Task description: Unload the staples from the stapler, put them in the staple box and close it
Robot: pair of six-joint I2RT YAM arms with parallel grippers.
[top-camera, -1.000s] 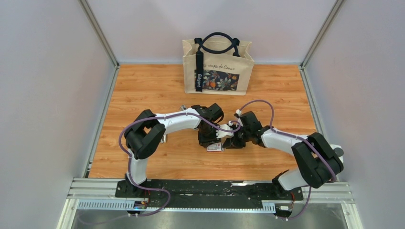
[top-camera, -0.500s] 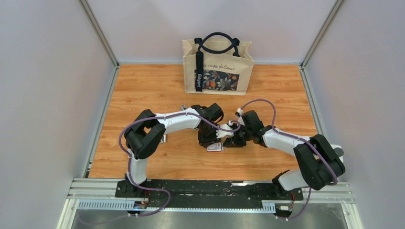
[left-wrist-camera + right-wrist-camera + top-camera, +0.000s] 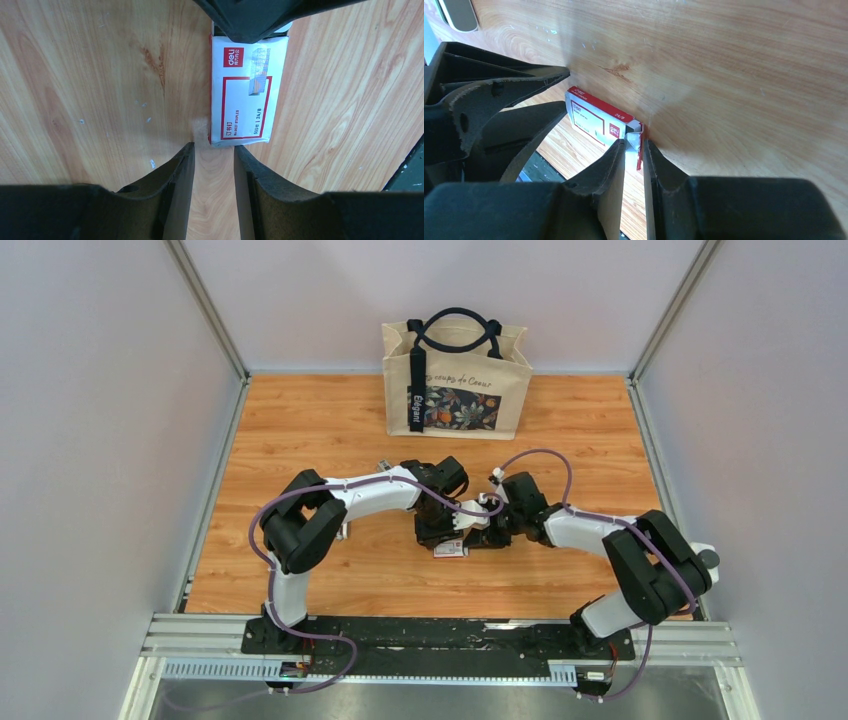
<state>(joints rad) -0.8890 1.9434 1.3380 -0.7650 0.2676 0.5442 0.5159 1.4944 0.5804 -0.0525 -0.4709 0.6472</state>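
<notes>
Tote (image 3: 456, 378) beyond; box (image 3: 589, 117) in right claw (image 3: 635, 145)

Left arm (image 3: 375, 495), right arm (image 3: 585, 530): white links, black joints, purple cables (image 3: 252, 530); matte black end effector fingers (image 3: 175, 185)

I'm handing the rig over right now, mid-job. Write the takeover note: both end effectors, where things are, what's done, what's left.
Left end effector: open, empty, tips at the near end of the staple box.
Right end effector: closed on the flap at the box's far end.
The box lies flat on the table, mid-table between the two arms.
No stapler or loose staples can be made out in any view.
Done: no unloaded staples show.
Left: apparently the whole unloading; find the stapler first.
</notes>
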